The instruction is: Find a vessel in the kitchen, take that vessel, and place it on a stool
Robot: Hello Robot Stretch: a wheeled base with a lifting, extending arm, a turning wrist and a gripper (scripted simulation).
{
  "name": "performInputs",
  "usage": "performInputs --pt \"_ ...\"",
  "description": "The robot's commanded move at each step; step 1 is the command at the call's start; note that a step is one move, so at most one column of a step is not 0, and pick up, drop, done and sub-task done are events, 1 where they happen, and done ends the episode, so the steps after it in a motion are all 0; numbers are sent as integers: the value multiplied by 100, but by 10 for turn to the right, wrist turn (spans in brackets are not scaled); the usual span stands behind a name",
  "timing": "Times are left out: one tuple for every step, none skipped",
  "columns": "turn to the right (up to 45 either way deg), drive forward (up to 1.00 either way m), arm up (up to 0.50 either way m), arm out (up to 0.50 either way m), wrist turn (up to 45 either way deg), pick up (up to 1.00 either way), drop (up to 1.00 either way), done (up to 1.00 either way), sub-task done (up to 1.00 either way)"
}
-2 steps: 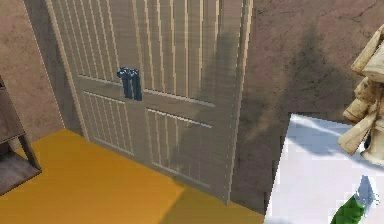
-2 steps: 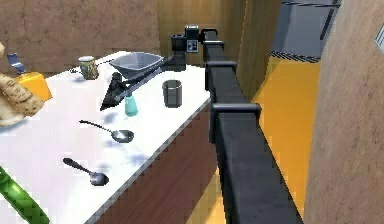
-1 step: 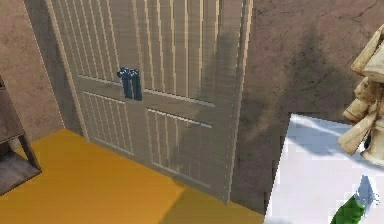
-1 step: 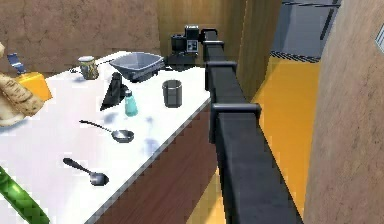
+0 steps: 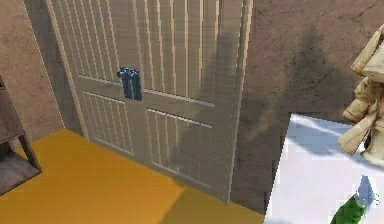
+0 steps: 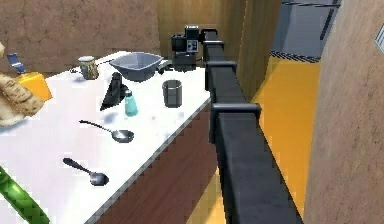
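Note:
On the white counter (image 6: 60,140) a grey bowl (image 6: 136,65) stands at the far end. Nearer stands a small metal cup (image 6: 172,92) by the counter's edge, and a patterned jar stands left of the bowl. My arm runs as a dark bar up the arm side view along the counter's right edge. The gripper (image 6: 181,46) is at its far end, just right of the bowl and beyond the cup. I cannot tell whether it holds anything. The counter's corner (image 5: 315,165) also appears at the forward view's right.
A panelled wooden door (image 5: 150,80) with a dark handle (image 5: 128,83) faces me across yellow floor (image 5: 90,180). A dark cone (image 6: 113,90), a teal bottle (image 6: 129,102), a ladle (image 6: 108,129), a spoon (image 6: 86,172) and a green bottle (image 6: 16,196) share the counter. A grey fridge (image 6: 310,30) stands beyond.

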Motion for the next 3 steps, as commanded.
performInputs --pt "0 0 -16 0 0 0 0 0 0" --pt "0 0 0 0 0 100 0 0 0" --pt "0 0 10 0 0 0 0 0 0"
